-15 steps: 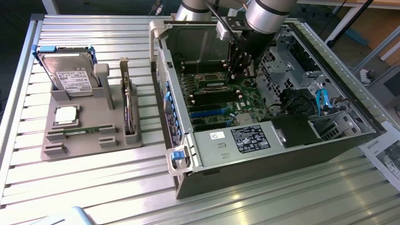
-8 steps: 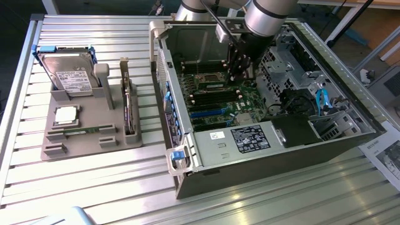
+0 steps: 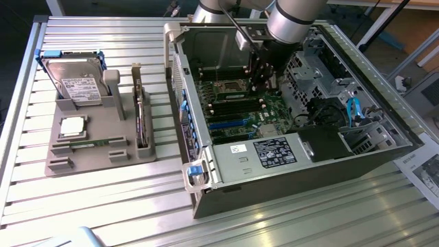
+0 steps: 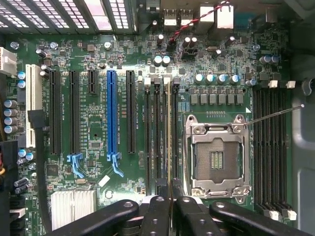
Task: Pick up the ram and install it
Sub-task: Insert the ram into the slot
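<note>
Gripper (image 4: 171, 199), closed narrowly on the ram (image 4: 170, 132) seen edge-on, is pointing straight down at the motherboard (image 4: 98, 64), holding the stick in line with the memory slots (image 4: 147, 142) beside the processor socket (image 4: 216, 157), arm (image 3: 291, 20) leaning into the computer case (image 3: 274, 177).

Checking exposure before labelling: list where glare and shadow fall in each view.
Exterior view: strong glare on the slatted table, washing out the silver chip; the computer case interior looks shaded. Wrist view: bright glare on the vent grille; circuit board evenly lit; gripper dark.
</note>
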### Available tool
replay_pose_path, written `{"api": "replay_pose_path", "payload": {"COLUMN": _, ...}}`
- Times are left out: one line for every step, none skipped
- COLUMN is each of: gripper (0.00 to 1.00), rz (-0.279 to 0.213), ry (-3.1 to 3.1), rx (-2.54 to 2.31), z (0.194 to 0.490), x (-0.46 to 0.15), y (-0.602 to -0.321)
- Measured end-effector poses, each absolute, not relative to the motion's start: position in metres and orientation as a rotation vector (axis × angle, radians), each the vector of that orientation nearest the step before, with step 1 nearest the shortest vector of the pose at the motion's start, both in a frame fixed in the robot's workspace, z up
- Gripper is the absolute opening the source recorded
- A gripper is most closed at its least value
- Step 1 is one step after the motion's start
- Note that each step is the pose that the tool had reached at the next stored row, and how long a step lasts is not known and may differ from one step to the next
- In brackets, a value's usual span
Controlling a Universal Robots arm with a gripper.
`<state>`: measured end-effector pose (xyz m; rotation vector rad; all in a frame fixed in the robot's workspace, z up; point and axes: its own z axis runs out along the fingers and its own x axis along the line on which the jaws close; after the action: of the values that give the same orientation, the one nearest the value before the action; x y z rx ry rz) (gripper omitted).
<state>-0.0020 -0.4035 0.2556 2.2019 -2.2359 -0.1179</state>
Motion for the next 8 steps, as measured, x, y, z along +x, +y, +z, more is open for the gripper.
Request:
{"api": "replay_pose_path", "payload": {"gripper": 0.12, "rz": -0.118, "ry": -2.236, "rx": 2.202, "z": 0.2550, "x": -0.0020, "y": -0.4035}}
{"api": "replay_pose_path", "payload": {"gripper": 0.12, "rz": -0.118, "ry": -2.236, "rx": 2.202, "z": 0.2545, "x": -0.0020, "y": -0.4035}}
{"api": "replay_pose_path", "payload": {"gripper": 0.12, "rz": -0.118, "ry": -2.236, "rx": 2.202, "z": 0.2545, "x": -0.0020, "y": -0.4036}}
{"api": "replay_pose_path", "payload": {"gripper": 0.12, "rz": -0.118, "ry": -2.236, "rx": 2.202, "z": 0.2545, "x": -0.0020, "y": -0.4036}}
{"api": "replay_pose_path", "payload": {"gripper": 0.12, "rz": -0.118, "ry": -2.236, "rx": 2.202, "z": 0.2544, "x": -0.0020, "y": -0.4036}}
{"api": "replay_pose_path", "payload": {"gripper": 0.12, "rz": -0.118, "ry": -2.236, "rx": 2.202, "z": 0.2544, "x": -0.0020, "y": -0.4035}}
{"api": "replay_pose_path", "payload": {"gripper": 0.12, "rz": -0.118, "ry": -2.236, "rx": 2.202, "z": 0.2544, "x": -0.0020, "y": -0.4035}}
{"api": "replay_pose_path", "payload": {"gripper": 0.12, "rz": -0.118, "ry": -2.236, "rx": 2.202, "z": 0.2542, "x": -0.0020, "y": -0.4037}}
